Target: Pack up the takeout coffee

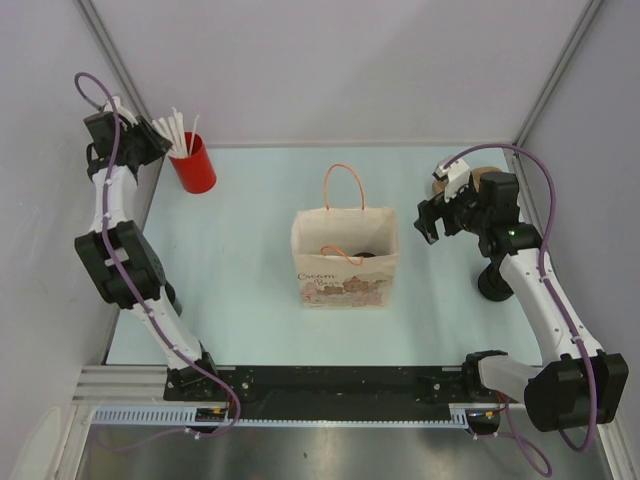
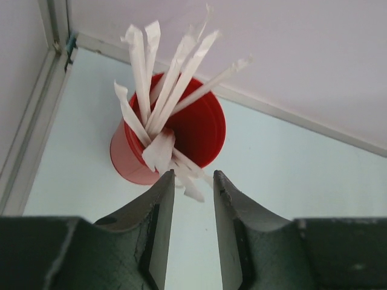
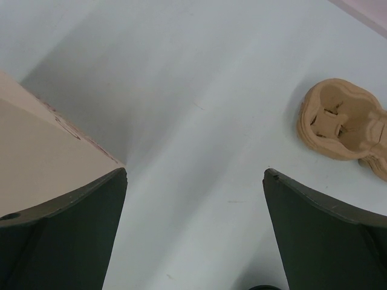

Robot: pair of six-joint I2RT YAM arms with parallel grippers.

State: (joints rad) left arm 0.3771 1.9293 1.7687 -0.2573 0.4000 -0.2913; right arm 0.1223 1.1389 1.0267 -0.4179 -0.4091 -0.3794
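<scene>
A tan paper bag point(image 1: 345, 265) with orange handles stands open at the table's middle. A small dark round shape point(image 1: 362, 254) shows inside its mouth; it looks like the takeout coffee, mostly hidden by the bag walls. My right gripper point(image 1: 432, 222) hangs open and empty just right of the bag. In the right wrist view the gripper point(image 3: 195, 172) is wide open over bare table, with the bag's corner point(image 3: 36, 157) at the left. My left gripper point(image 1: 158, 140) is at the far left. In its wrist view the gripper point(image 2: 193, 175) is slightly open, empty, its tips just short of the straws.
A red cup point(image 1: 193, 162) of white straws point(image 2: 163, 96) stands at the back left by the wall. A brown cardboard cup carrier point(image 3: 335, 124) lies at the back right, behind the right arm point(image 1: 470, 180). A squat black round piece point(image 1: 494, 283) sits under the right arm.
</scene>
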